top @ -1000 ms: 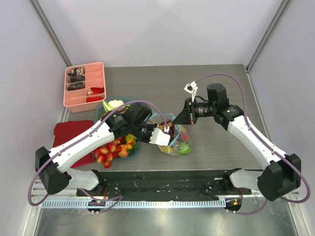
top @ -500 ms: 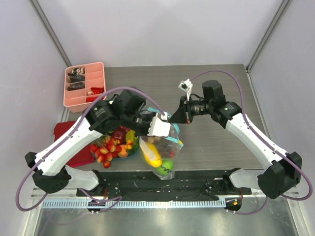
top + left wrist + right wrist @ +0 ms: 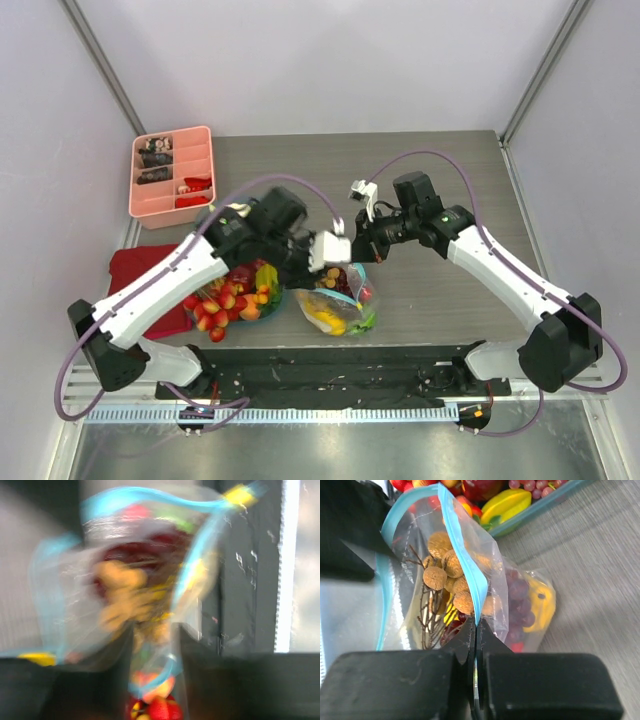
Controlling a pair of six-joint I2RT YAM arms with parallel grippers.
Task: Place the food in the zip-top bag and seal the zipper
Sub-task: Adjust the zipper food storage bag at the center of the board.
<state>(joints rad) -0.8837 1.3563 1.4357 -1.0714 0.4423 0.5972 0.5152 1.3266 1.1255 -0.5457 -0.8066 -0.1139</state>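
Across the grey table [image 3: 440, 170], the two arms meet near the middle. Over on the left are the pink divided tray [image 3: 171, 132] and a dark red cloth [image 3: 135, 272]. A teal-rimmed dish [image 3: 545, 507] sits beside them, heaped with loose food [image 3: 225, 300], mostly red and yellow pieces.

The zip-top bag [image 3: 338, 305] is just right of that dish, between both grippers, with its mouth up and its belly sagging toward the front edge. It's clear, crinkly and already pretty stuffed. The teal-blue zipper [image 3: 462, 550] gapes in a loop.

The right gripper [image 3: 475, 632] is pinched tight on the zipper edge, with plastic squeezed between the fingers. The left gripper [image 3: 330, 250] is right at the bag's mouth, but its wrist view is a smear as its fingers open.

Inside the bag are brown nuts [image 3: 440, 542] on twiggy stems, purple grapes [image 3: 517, 592] and a yellow piece [image 3: 542, 605].
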